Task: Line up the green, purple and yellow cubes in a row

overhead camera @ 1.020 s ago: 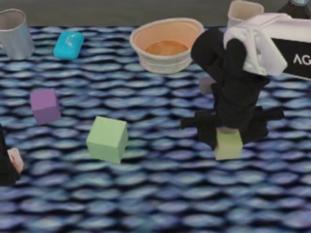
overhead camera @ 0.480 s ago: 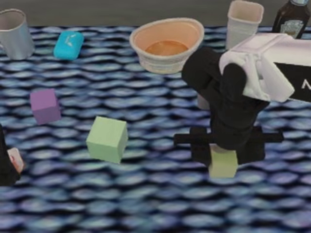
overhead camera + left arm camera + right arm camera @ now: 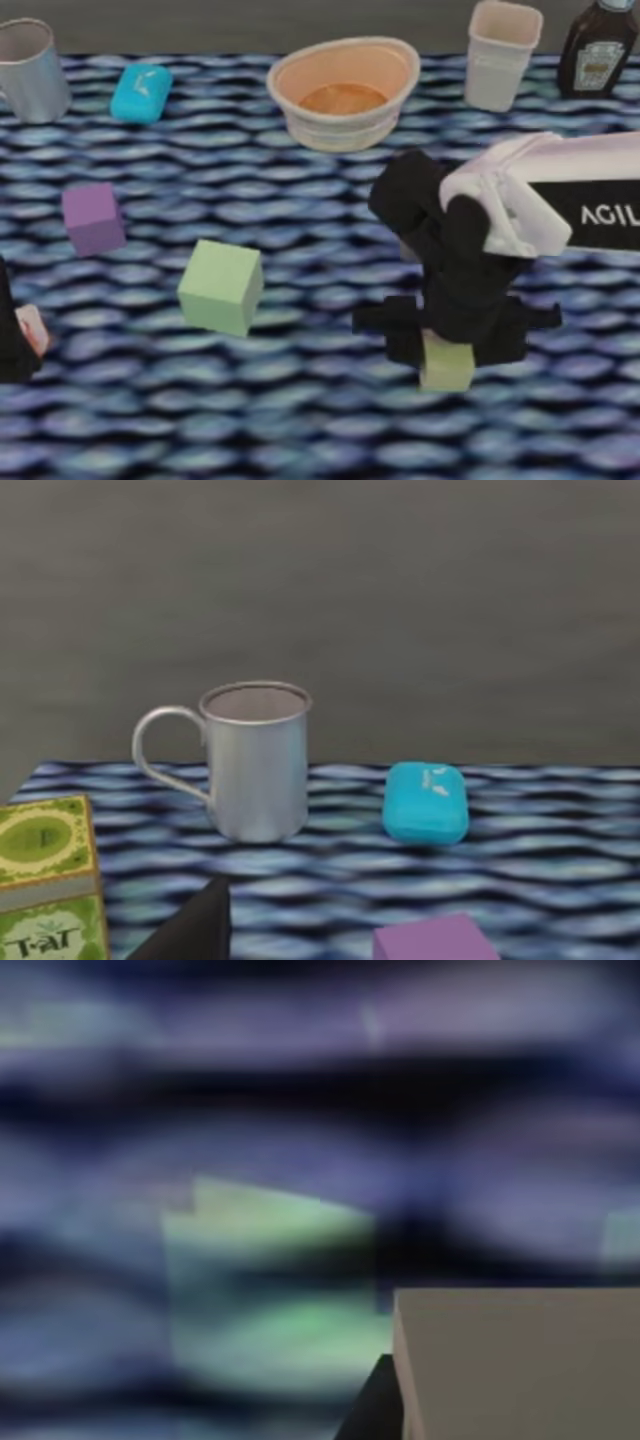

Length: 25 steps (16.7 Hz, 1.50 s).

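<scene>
Right arm reaches in from the right side of the table; its gripper (image 3: 447, 352) sits right of centre, toward the near edge, fingers clamped on the yellow cube (image 3: 447, 364) — the cube pokes out just below the black fingers in the top view. The right wrist view shows a flat cream face of that cube (image 3: 520, 1365) close to the lens, with the green cube (image 3: 275, 1280) beyond it as a blur. Whether the yellow cube touches the cloth or hangs just above it I cannot tell. Green cube (image 3: 221, 286) rests on the blue patterned tablecloth (image 3: 300, 420) left of centre, well apart from the yellow one. Purple cube (image 3: 93, 217) lies farther left and a little farther back, near but not touching the green one; its top edge also shows in the left wrist view (image 3: 435, 940). Left gripper (image 3: 15, 335) is parked at the left edge of the table; finger state not readable. Along the far edge, left to right: metal mug (image 3: 30, 68), cyan block (image 3: 141, 92), tan bowl (image 3: 343, 92), white cup (image 3: 503, 54), dark sauce bottle (image 3: 599, 48). Left wrist view adds a green tea box (image 3: 48, 880) beside the mug (image 3: 252, 760) and the cyan block (image 3: 426, 802).
</scene>
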### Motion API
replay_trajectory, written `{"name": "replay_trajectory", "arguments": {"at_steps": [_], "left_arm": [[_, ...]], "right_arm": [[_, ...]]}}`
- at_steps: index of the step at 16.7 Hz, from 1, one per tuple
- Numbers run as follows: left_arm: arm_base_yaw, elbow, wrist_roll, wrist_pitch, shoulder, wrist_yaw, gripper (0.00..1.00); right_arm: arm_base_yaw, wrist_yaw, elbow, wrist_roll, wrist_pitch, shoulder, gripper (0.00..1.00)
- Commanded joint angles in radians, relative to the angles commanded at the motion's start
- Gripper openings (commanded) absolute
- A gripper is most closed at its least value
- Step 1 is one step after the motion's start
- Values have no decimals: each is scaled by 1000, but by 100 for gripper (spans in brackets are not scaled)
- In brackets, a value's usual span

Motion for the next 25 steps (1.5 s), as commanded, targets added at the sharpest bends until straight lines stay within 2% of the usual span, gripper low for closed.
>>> {"name": "replay_trajectory", "arguments": {"at_steps": [6,19,25], "left_arm": [[0,0,0,0,0,0,100],[0,0,0,0,0,0,100],[0,0,0,0,0,0,100]], "right_arm": [[2,1,-27,1,41,21,0],[2,1,-27,1,41,21,98],[2,1,-27,1,41,21,100]]}}
